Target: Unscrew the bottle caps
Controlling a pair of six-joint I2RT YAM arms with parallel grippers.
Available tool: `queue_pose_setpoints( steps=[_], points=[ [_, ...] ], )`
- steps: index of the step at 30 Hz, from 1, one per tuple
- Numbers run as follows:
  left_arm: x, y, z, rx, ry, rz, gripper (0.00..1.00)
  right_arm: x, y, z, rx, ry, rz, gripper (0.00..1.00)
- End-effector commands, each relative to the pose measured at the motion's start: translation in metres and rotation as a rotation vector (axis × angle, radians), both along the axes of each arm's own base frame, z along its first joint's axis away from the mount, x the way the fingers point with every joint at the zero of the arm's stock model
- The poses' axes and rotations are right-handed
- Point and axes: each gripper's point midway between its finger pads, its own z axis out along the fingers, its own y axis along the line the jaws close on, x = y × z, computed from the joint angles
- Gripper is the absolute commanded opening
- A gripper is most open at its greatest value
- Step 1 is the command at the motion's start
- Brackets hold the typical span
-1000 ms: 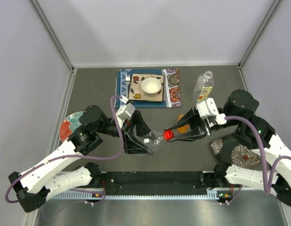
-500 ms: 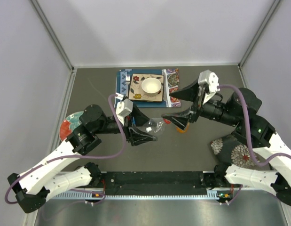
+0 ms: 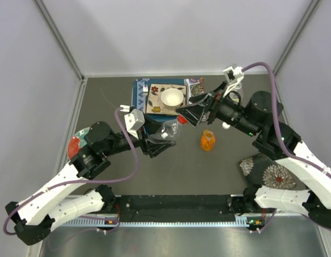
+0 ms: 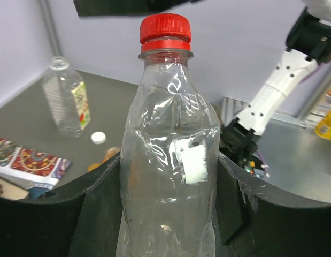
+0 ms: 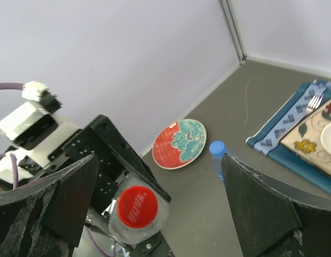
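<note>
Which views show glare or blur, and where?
Left wrist: white highlights streak the clear bottle; its red cap is sharp. Right wrist: the fingers loom dark and grainy at the edges, the cap seen between them is sharp. Top: even light, only soft shadows on the table.

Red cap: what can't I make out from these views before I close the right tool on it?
Top view: right tool overlaps the red cap; any contact is unreadable.
Left wrist view: clear bottle base cut off by the lower edge, inside the left tool.
Right wrist view: cap seen end-on, so its threads and looseness are hidden.
</note>
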Motion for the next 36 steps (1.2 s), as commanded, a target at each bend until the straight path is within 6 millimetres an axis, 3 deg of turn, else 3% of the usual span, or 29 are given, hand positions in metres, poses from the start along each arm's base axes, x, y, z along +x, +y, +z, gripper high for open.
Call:
queue_pose_setpoints(
  steps=[1, 4, 11, 14, 23, 26, 29, 30, 36],
  points=[
    [0.020, 0.014, 0.021, -0.061, -0.083, 0.155, 0.02, 0.010, 0.005, 0.000, 0.064, 0.141, -0.040, 0.97],
    [0.028, 0.020, 0.023, -0.067, -0.097, 0.227, 0.04, 0.014, 0.013, -0.005, 0.066, 0.172, -0.042, 0.96],
    [0.034, 0.020, 0.017, -0.050, -0.109, 0.283, 0.05, 0.015, 0.024, 0.006, 0.098, 0.146, -0.059, 0.96],
    [0.036, 0.020, 0.015, -0.040, -0.112, 0.304, 0.05, 0.019, 0.031, 0.004, 0.091, 0.152, -0.060, 0.90],
    [0.038, 0.024, 0.013, -0.037, -0.118, 0.338, 0.05, 0.019, 0.039, -0.007, 0.078, 0.165, -0.042, 0.53],
    [0.039, 0.024, 0.013, -0.037, -0.118, 0.339, 0.05, 0.018, 0.038, -0.009, 0.080, 0.165, -0.041, 0.30],
    [0.038, 0.023, 0.012, -0.039, -0.114, 0.337, 0.06, 0.017, 0.037, -0.012, 0.071, 0.155, -0.037, 0.14],
    [0.036, 0.022, 0.013, -0.041, -0.113, 0.323, 0.08, 0.016, 0.036, -0.013, 0.065, 0.150, -0.035, 0.01],
    [0.011, 0.012, 0.018, -0.065, -0.097, 0.173, 0.06, -0.005, 0.038, -0.010, -0.005, 0.021, 0.085, 0.00]
  ],
)
